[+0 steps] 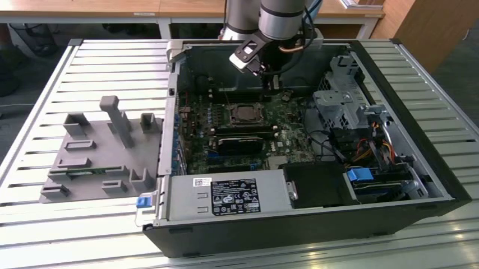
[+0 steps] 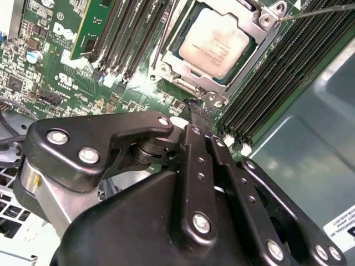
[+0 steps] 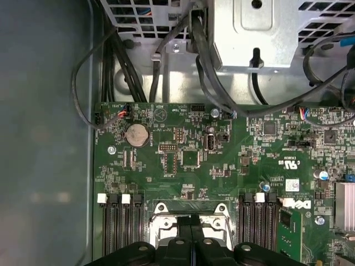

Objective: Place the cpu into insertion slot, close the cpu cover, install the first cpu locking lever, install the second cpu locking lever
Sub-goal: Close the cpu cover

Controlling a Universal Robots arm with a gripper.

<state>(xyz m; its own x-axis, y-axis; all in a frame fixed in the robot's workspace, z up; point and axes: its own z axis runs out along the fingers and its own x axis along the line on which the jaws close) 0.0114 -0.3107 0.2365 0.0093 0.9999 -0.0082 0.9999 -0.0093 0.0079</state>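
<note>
At the exterior view's left, one grey fixture [image 1: 97, 151] is seen on the slatted table [image 1: 45, 235]. In the open computer case [image 1: 299, 235], one cpu [image 2: 213, 41] is seated in its socket, framed by one cpu cover [image 2: 250, 30] laid flat. One gripper [image 2: 196, 110], jaws together on nothing, is held just beside it. In the first wrist view, the socket is partly hidden behind the gripper.

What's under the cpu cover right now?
The cpu lies under the cpu cover, its metal top visible in the middle. Its edges and the socket beneath are hidden.
</note>
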